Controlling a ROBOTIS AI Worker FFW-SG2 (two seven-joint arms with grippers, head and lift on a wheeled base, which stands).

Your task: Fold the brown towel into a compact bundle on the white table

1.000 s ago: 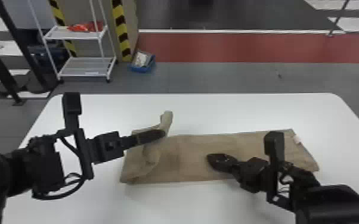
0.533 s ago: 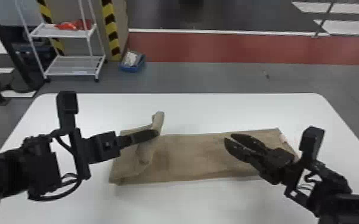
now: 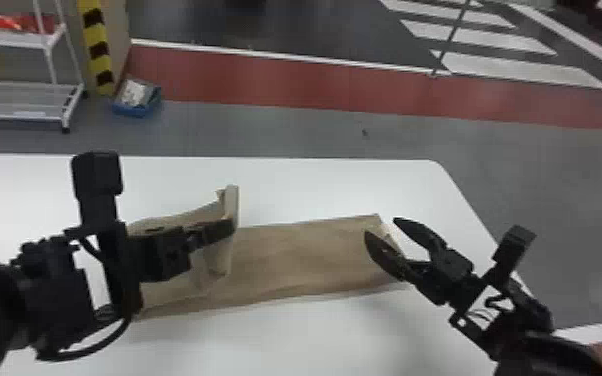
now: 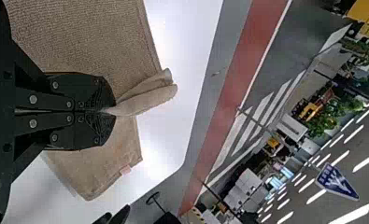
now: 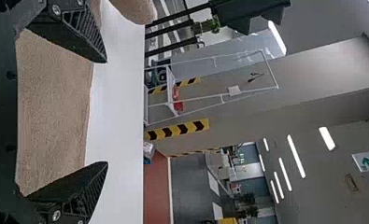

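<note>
One brown towel (image 3: 295,260): left fingers (image 3: 219,231) clench raised fold (image 3: 233,202), ten o'clock, likely anchoring it; right fingers (image 3: 386,256) released, three o'clock, presumably for far end (image 3: 371,222).

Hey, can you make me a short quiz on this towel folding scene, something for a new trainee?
1. True or false: the left end effector is shut on the brown towel.
2. Where does the blue bin stand?
A) on the white table
B) on the floor
C) on the rack
3. Fill in, open or shut: the right end effector is ____.

Key: 1 true; 2 B; 3 open
</note>
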